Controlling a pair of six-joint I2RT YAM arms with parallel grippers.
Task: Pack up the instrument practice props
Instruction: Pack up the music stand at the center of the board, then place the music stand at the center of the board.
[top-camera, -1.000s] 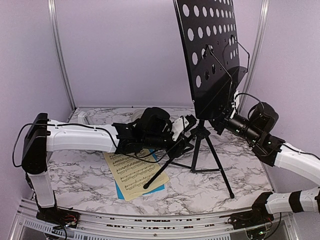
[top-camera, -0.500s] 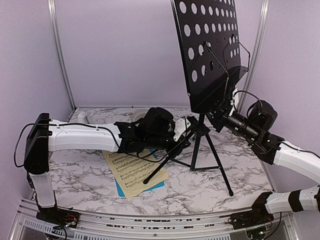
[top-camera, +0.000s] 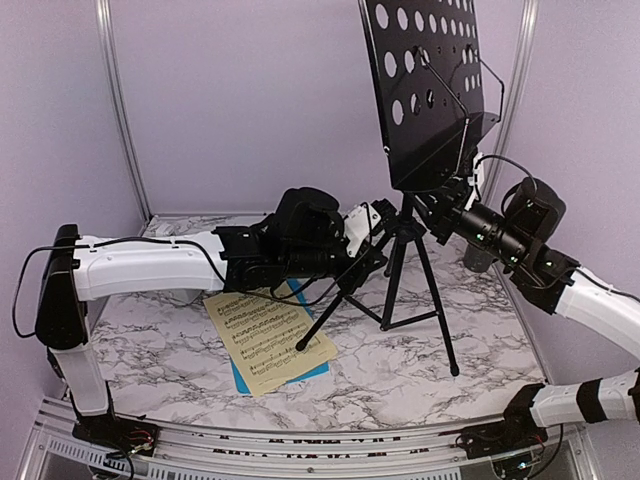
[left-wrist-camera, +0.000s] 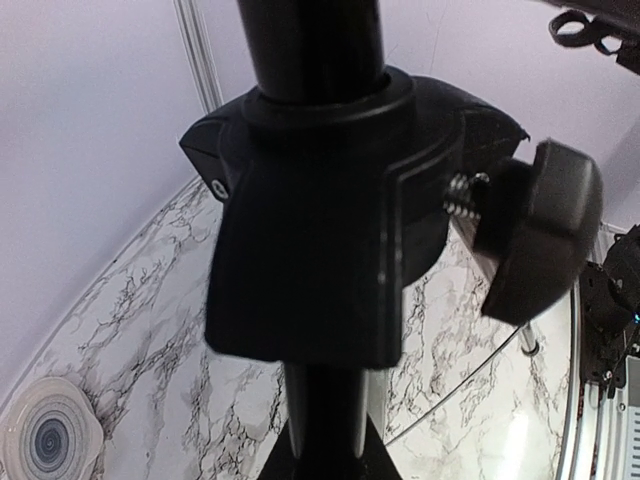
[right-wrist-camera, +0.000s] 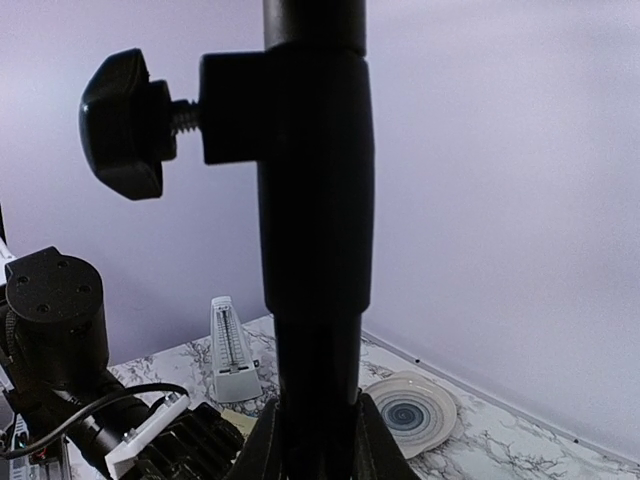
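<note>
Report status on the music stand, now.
Left gripper shut on music stand at tripod hub; right gripper shut on pole above. Legs spread, not folded. One leg tip over yellow sheet-music page; metronome standing apart.

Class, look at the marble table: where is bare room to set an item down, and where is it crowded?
Free: front-left marble table top between the white left arm and the yellow sheet-music page; front-right, past the tripod legs of the black hole-punched music stand. Crowded: centre, where left claw and right claw clamp its post.
</note>
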